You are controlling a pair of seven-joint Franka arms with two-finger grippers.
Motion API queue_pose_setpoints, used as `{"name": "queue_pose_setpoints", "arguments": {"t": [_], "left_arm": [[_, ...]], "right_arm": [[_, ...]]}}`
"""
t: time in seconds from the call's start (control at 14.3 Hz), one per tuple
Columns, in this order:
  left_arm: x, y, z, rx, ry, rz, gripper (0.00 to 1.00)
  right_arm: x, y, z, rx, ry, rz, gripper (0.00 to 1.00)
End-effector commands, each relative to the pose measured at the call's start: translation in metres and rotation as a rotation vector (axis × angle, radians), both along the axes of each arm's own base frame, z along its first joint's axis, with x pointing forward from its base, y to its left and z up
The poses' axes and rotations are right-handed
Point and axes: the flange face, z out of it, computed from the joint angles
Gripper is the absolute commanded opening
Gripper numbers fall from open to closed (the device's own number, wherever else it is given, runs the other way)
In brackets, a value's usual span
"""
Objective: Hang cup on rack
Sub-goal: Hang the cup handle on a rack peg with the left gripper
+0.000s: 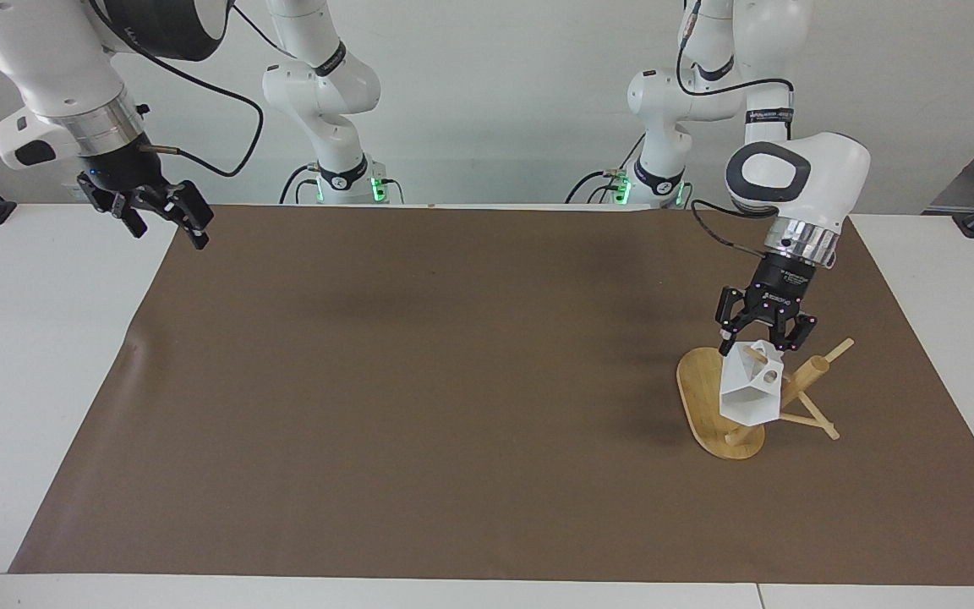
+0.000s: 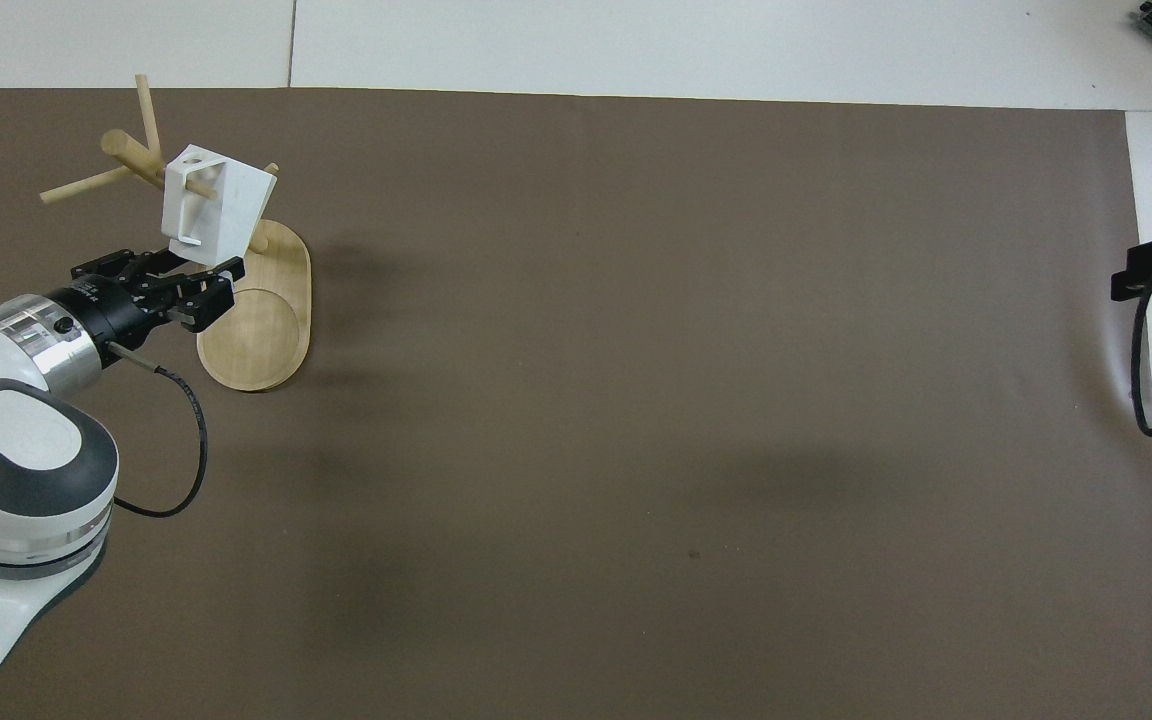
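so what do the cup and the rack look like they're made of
The cup looks like matte white plastic, maybe printed or unglazed ceramic: flat angular facets, no shine. The rack looks like light bamboo or pale wood: a warm tan oval base, round post and thin peg sticks with a smooth, dull finish.

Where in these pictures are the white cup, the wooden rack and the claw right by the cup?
cup (image 1: 747,397): facing view, on its white faceted side.
rack (image 1: 695,385): facing view, on the bare oval base.
left gripper (image 1: 763,342): facing view, between its fingertips, at the cup's top.
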Motion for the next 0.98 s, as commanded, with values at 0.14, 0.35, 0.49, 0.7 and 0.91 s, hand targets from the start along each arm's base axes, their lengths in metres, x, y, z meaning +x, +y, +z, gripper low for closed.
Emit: {"name": "queue_pose_setpoints", "arguments": {"t": [0.14, 0.35, 0.49, 0.7, 0.91], "left_arm": [[0.004, 0.004, 0.0, -0.024, 0.005, 0.011, 1.0], [0.003, 0.015, 0.004, -0.049, 0.027, -0.028, 1.0], [-0.001, 0.031, 0.018, -0.04, 0.044, -0.093, 1.0], [-0.018, 0.053, 0.045, 0.042, 0.103, -0.256, 1.0], [-0.033, 0.04, 0.06, 0.184, 0.126, -0.489, 1.0]], "right_arm": [[-0.006, 0.001, 0.0, 0.023, 0.005, 0.059, 1.0], [-0.007, 0.0, 0.0, 0.023, 0.007, 0.057, 1.0], [-0.008, 0.0, 0.001, 0.022, 0.009, 0.057, 1.0], [-0.008, 0.0, 0.001, 0.024, 0.008, 0.056, 1.0], [-0.009, -0.001, 0.001, 0.024, 0.01, 0.051, 1.0]]}}
